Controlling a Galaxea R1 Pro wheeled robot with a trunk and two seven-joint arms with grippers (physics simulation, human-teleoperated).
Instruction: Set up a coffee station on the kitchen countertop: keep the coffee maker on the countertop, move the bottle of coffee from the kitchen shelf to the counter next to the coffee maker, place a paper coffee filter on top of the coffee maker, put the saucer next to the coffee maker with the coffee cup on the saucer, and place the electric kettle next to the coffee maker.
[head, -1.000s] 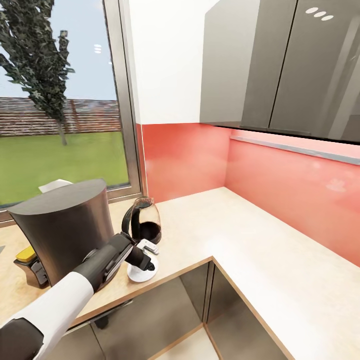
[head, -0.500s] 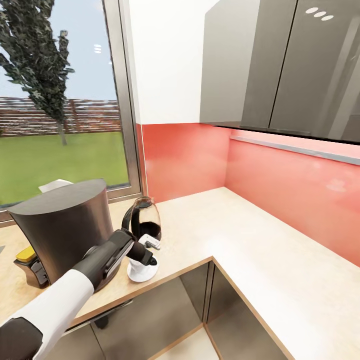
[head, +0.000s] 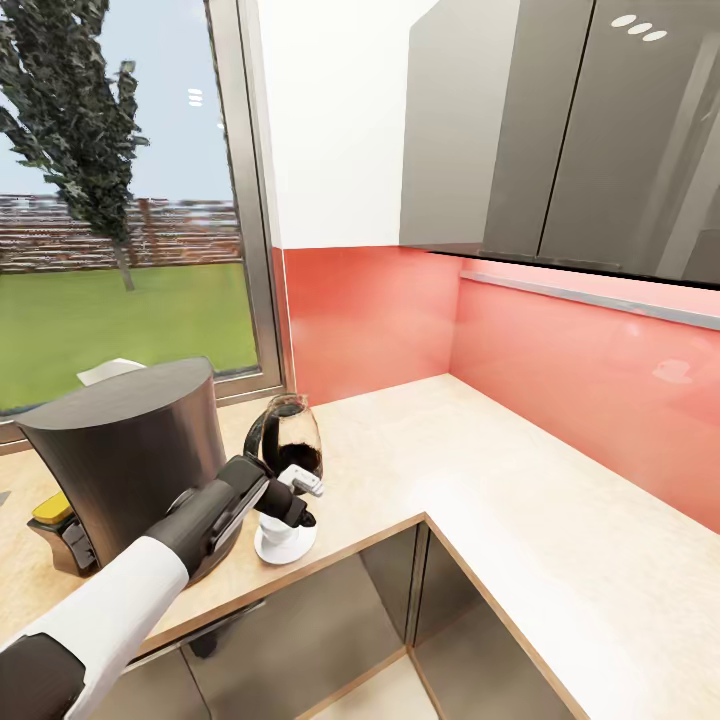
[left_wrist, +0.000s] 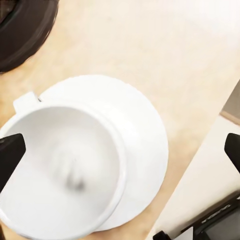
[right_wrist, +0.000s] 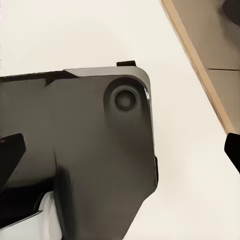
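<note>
Compared with a second ago, the left gripper (head: 300, 497) has been lifted slightly off the cup (head: 283, 528) and drawn back, and the whole scene looks barely shifted otherwise. Its fingers are spread wide apart with nothing held; in the left wrist view the cup (left_wrist: 60, 172) is seen sitting on the saucer (left_wrist: 142, 150), off-centre, pushed toward one side of the plate.

Saucer and cup are parked close to the front edge of the counter (head: 480, 470), right beside the coffee maker (head: 130, 450), with the kettle (head: 285, 445) just behind them toward the window. A yellow-lidded coffee jar (head: 50, 512) is tucked at the coffee maker's other side. Something pale (head: 110, 370) peeks over the coffee maker's rim, maybe the filter, hard to say.

What could go wrong: the saucer sits close to the edge, so a clip from a finger while the arm is pulled away could easily send cup and plate over. The kettle handle is also close by.

The right gripper is open and empty.
</note>
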